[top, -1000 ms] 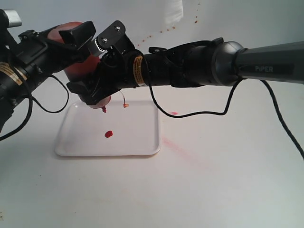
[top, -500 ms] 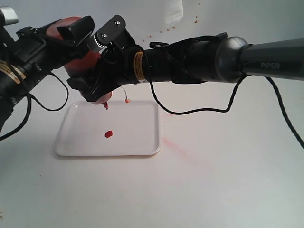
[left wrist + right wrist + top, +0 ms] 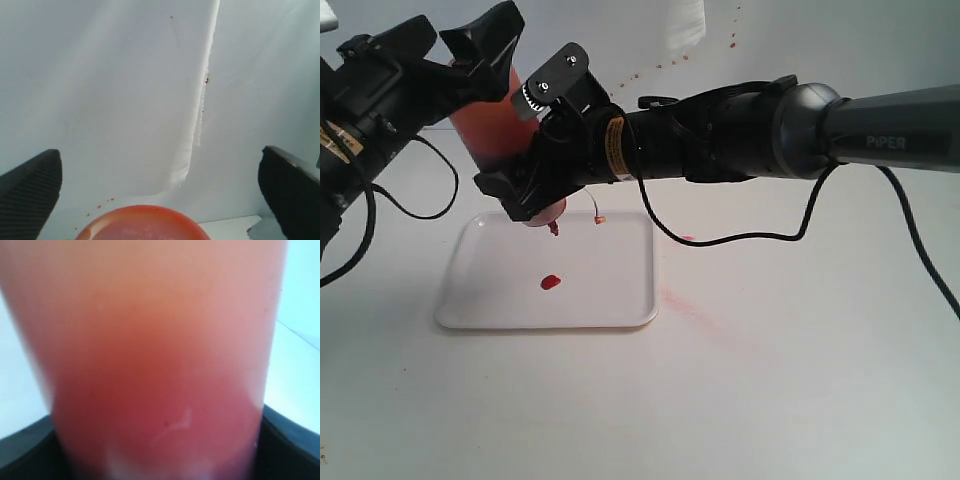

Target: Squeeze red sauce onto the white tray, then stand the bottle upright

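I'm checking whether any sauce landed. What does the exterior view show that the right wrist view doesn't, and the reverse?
Exterior only: the white tray with a red sauce blob on it, and the nozzle pointing down above it. Right wrist only: a close-up of the translucent wall of the bottle between the dark fingers. Both: the bottle, held by the right end effector.

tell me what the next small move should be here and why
Probably draw the left gripper back clear of the bottle: its jaws stand wide open beside the base, while the right gripper holds it nozzle-down over the white tray, where red sauce already lies.
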### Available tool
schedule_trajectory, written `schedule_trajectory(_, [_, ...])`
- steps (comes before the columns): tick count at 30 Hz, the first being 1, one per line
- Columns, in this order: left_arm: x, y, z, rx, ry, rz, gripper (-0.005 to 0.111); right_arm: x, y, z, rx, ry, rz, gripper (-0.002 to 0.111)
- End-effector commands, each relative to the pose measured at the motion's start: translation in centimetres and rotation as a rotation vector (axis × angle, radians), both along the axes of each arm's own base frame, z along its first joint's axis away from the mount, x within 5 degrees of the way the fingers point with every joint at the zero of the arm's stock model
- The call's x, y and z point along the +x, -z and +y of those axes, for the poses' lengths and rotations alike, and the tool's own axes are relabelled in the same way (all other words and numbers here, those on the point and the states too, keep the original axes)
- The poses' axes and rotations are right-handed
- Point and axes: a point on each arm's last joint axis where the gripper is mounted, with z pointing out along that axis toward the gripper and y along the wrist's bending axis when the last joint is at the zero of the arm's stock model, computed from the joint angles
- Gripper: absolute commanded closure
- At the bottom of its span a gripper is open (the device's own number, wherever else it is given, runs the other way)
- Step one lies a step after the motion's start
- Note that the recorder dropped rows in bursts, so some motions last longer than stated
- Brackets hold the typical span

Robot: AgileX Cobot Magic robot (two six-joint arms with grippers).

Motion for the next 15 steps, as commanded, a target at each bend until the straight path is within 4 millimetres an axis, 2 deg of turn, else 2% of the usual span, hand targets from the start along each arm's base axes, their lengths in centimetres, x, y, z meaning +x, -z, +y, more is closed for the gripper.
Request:
schedule_trajectory(1, [-0.6,-1.5,0.6,0.049,-0.05,0.015,0.002,0.3,-1.0,-0.4,-0.026,0.029,-0.041,0.108])
schedule_trajectory(4, [-1.3,-2.5,1.3,0.023,-0.092,0.065,0.002,0.2,-1.0,-0.6,-0.101,0.012,-0.102,0.108])
schedule_trajectory(9, [-2.5,-3.1,1.7,0.115,-0.104,0.15,0.002,0.3,-1.8,-1.5,-0.252,0.009,-0.237,0.108])
schedule_trajectory(13, [-3.0,-3.1,1.9,0.198,-0.105,0.191,0.002,0.3,-2.3,-1.6,-0.243,0.028,-0.23,0.108])
schedule_trajectory(15, [-3.2,-3.4,2.2,0.156,-0.124,0.211,0.002,0.3,-2.3,-1.5,-0.249,0.041,-0.237,0.108])
